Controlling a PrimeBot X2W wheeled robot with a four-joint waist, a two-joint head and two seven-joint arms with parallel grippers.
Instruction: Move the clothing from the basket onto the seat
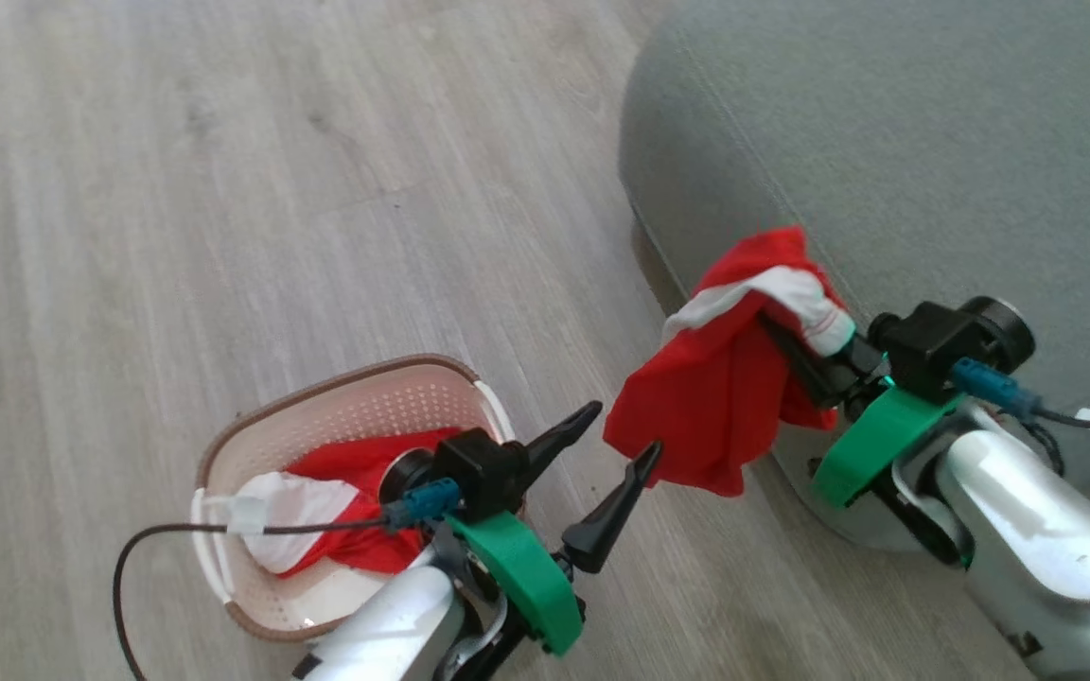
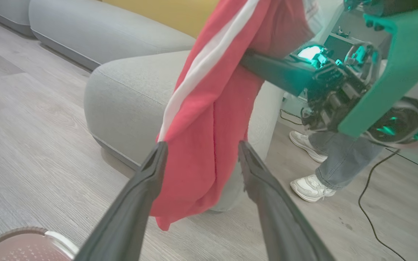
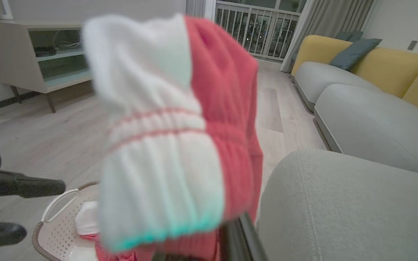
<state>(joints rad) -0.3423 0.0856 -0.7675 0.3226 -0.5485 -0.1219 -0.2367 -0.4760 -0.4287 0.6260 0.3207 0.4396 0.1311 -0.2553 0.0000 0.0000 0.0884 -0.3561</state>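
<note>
My right gripper [image 1: 796,345] is shut on a red garment with a white band [image 1: 725,397], held in the air beside the rounded corner of the grey-green seat [image 1: 886,142]. The cloth hides its fingertips and blurs across the right wrist view as the garment [image 3: 180,137]. My left gripper [image 1: 623,430] is open, its tips level with the garment's hanging lower edge [image 2: 201,163]; whether they touch it I cannot tell. More red and white clothing [image 1: 356,463] lies in the cream basket [image 1: 346,407] on the floor at lower left.
A person's white sneakers [image 2: 310,186] and jeans stand on the wood floor behind the seat, with a black cable [image 2: 368,203] nearby. A yellow-backed sofa with grey cushions [image 3: 343,72] lies beyond the seat. A pale shelf unit [image 3: 38,54] stands against the far wall.
</note>
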